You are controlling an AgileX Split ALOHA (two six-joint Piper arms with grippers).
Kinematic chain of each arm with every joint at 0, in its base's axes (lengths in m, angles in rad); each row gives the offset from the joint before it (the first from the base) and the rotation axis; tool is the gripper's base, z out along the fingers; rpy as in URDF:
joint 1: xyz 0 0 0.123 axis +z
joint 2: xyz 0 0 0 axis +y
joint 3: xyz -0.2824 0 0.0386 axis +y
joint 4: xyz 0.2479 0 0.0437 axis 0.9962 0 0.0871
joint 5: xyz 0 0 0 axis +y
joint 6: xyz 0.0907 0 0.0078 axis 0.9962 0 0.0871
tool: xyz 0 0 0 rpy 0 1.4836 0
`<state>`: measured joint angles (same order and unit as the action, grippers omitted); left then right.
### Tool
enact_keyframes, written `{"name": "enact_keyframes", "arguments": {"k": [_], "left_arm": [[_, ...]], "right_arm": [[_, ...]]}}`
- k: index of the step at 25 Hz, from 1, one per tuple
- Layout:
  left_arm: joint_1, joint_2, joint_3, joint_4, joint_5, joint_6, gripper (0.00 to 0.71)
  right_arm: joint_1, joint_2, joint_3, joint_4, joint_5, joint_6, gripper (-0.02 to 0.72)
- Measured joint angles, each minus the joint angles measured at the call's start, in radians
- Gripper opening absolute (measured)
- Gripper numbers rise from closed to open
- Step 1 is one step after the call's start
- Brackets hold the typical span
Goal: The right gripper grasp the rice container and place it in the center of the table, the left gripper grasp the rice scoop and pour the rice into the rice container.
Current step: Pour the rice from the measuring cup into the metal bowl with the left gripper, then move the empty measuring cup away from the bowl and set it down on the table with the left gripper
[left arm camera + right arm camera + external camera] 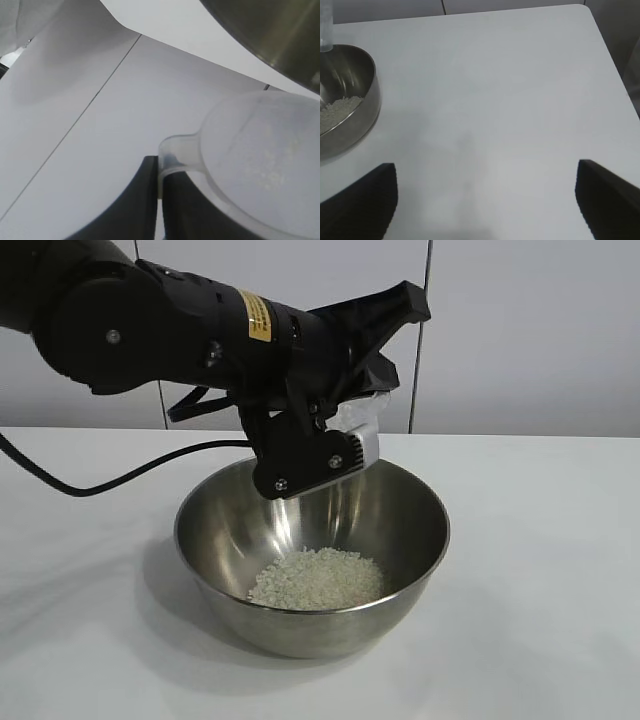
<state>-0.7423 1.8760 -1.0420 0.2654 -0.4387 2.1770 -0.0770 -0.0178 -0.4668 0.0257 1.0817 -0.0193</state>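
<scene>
Left end effector (345,440) hangs over the rice container (312,540), fingers pinched tight on the small side handle of the rice scoop (260,160); the scoop is tipped well over, mouth toward the bowl. The container sits on the white worktop (540,570), roughly mid-table, with a loose heap of rice (317,578) on its floor. In the left wrist view the scoop's inside looks nearly empty, only a faint dusting of grains clinging to the wall, so I judge the pour close to finished. Right end effector (485,200) is well off to the side, jaws spread wide and holding nothing, the bowl only at the edge of its view. Risks from here: the hold is on a thin, slick plastic tab, so any quick roll back upright could let the scoop twist or slip out and drop into the bowl; the scoop and fingers hang just above the far rim, so lowering or drawing back low could clip the rim and shove the light steel bowl across the worktop; grains stuck to the wall may scatter onto the worktop if the scoop swings away while tilted
</scene>
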Motion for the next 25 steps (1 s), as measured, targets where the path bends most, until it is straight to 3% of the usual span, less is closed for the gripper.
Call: {"name": "enact_keyframes", "arguments": {"k": [3,7,14,20,25], "left_arm": [[-0.009,0.0,0.075,-0.052,-0.113,-0.127,0.012],[-0.067,-0.004,0.16,-0.181,-0.285,-0.313,0.012],[-0.151,-0.008,0.173,-0.512,-0.657,-0.769,0.012],[-0.151,-0.11,0.175,-0.761,-0.691,-1.102,0.012],[-0.089,-0.257,0.19,-0.82,-0.675,-1.425,0.011]], "right_arm": [[0.0,0.0,0.0,0.0,0.0,0.0,0.661],[0.0,0.0,0.0,0.0,0.0,0.0,0.661],[0.0,0.0,0.0,0.0,0.0,0.0,0.661],[0.0,0.0,0.0,0.0,0.0,0.0,0.661],[0.0,0.0,0.0,0.0,0.0,0.0,0.661]]}}
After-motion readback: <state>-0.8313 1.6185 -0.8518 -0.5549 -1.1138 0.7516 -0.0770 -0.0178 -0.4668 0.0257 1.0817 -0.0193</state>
